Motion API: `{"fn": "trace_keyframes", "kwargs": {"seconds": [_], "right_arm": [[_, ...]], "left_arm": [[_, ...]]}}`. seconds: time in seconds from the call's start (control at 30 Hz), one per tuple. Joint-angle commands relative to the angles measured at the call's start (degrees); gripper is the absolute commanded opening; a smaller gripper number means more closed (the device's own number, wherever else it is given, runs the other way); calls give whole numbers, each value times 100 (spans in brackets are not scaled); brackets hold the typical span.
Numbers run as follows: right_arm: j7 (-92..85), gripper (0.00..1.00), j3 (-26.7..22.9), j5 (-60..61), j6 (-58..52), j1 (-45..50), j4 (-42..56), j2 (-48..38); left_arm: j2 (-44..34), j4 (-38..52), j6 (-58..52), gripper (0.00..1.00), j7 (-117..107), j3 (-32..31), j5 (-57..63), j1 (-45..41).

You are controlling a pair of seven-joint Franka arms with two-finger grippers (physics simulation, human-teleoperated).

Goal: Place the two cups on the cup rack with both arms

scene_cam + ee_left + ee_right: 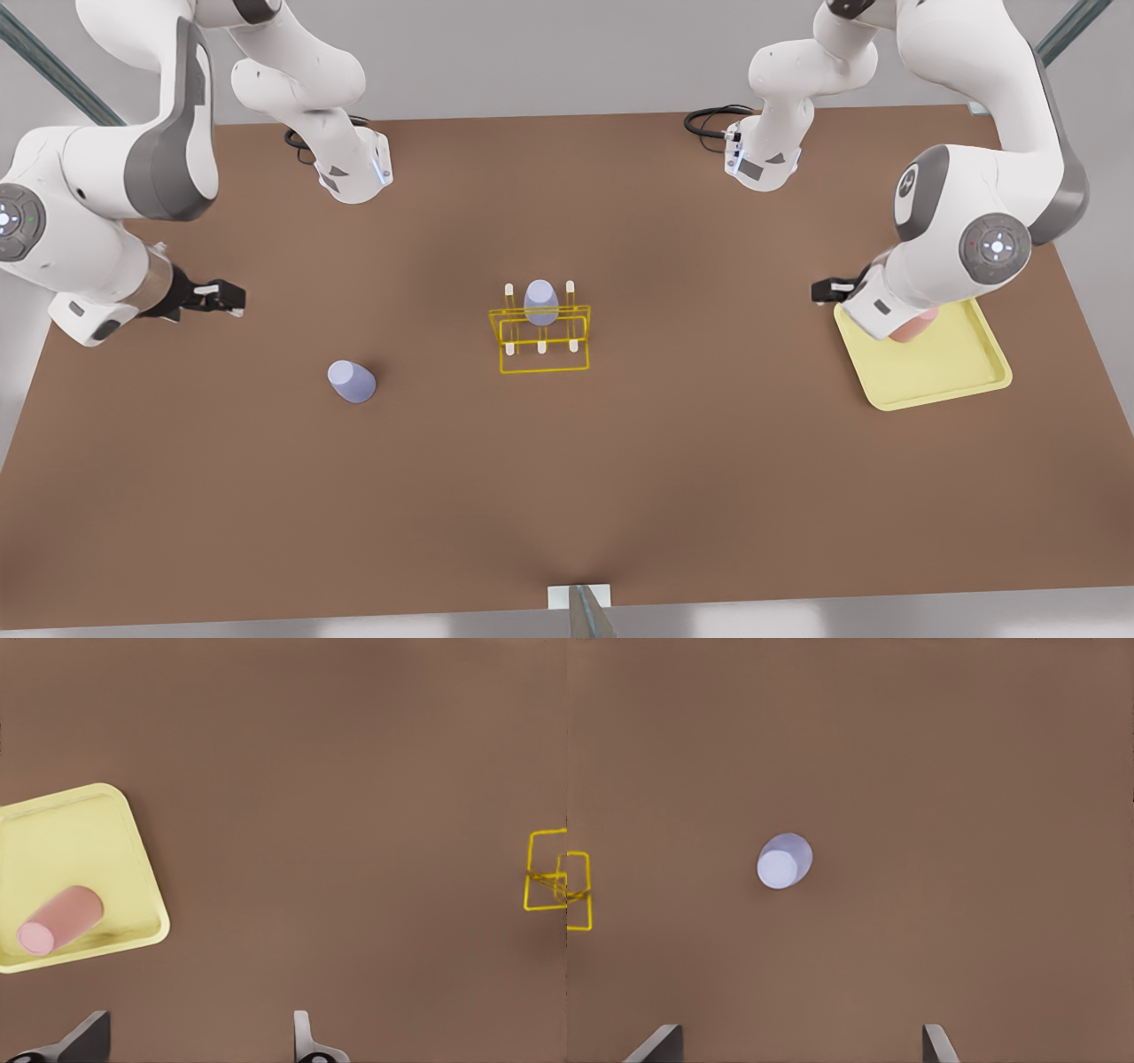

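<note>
The brown flat surface [567, 496] carries a small rectangular rack of thin bright-yellow wire with white-tipped pegs [540, 341] near its middle. One pale-lavender tapered cup [540, 301] sits upside down on a peg in the rack's far row, at the centre of that row.

A second pale-lavender tapered cup [352, 382] stands mouth down on the bare surface, well apart from the rack, toward the front view's left. In the right wrist view this cup [784, 860] is seen from above, and a corner of the yellow rack [578, 890] shows at the picture's edge.

The salmon-pink cup [60, 920] stands mouth down inside the flat pale-yellow square tray [80, 828], near one of the tray's corners. The tray [939, 372] rests close to the surface's edge at the front view's right, and there the pink cup [912, 328] is mostly hidden under the arm.

The left hand [828, 290] hovers just beside the tray, on its side toward the rack; its fingers [306, 1045] are spread apart and hold nothing. The right hand [221, 297] hovers over the surface near the edge at the front view's left, beyond the loose lavender cup; its fingers [935, 1045] are also spread wide and empty
</note>
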Motion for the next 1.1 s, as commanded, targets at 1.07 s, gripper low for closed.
{"fn": "trace_keyframes", "kwargs": {"seconds": [1.07], "right_arm": [[35,100,146,309,6071,565,-3962,1198]], "left_arm": [[417,-4601,5961,100,4595,3513,-334,376]]}}
